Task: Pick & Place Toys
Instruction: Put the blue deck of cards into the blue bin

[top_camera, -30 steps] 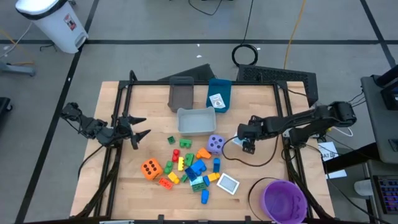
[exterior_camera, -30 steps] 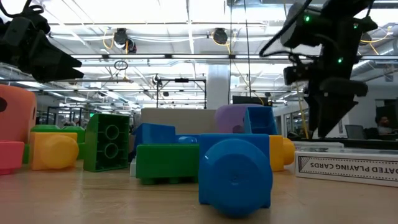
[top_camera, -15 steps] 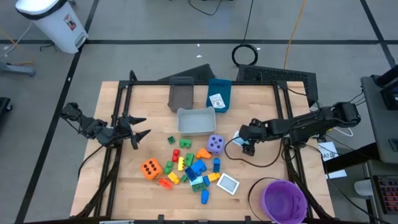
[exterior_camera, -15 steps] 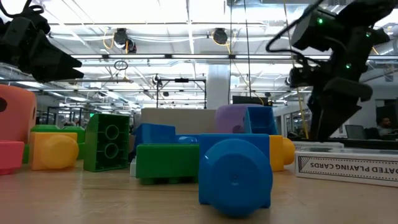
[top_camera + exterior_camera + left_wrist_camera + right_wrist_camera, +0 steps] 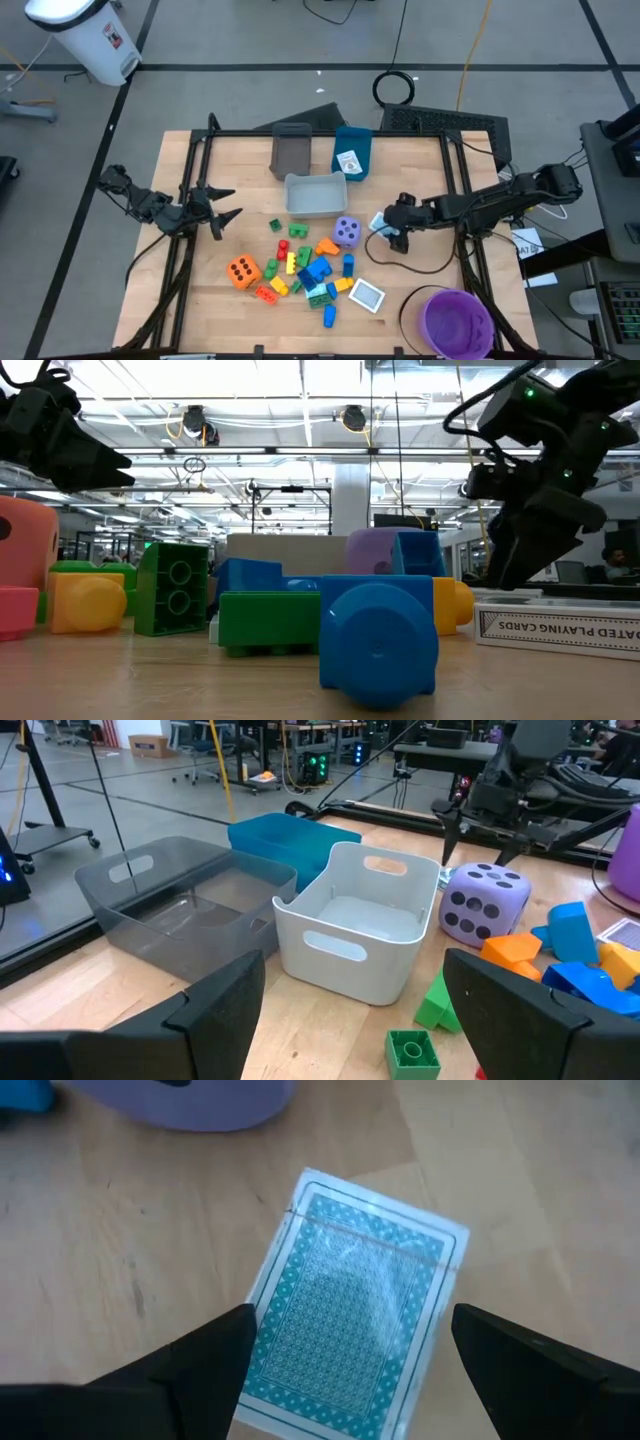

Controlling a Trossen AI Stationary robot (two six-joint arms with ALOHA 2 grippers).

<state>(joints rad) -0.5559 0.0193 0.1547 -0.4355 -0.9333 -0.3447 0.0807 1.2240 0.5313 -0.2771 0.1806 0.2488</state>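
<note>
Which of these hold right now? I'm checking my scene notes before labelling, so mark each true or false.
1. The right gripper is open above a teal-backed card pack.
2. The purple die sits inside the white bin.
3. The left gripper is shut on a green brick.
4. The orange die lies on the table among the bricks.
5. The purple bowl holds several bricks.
1. True: the right gripper hangs open over the card pack.
2. False: the purple die rests on the table beside the white bin, which looks empty.
3. False: the left gripper is open and holds nothing.
4. True: the orange die sits at the pile's edge.
5. False: the purple bowl shows no bricks.
</note>
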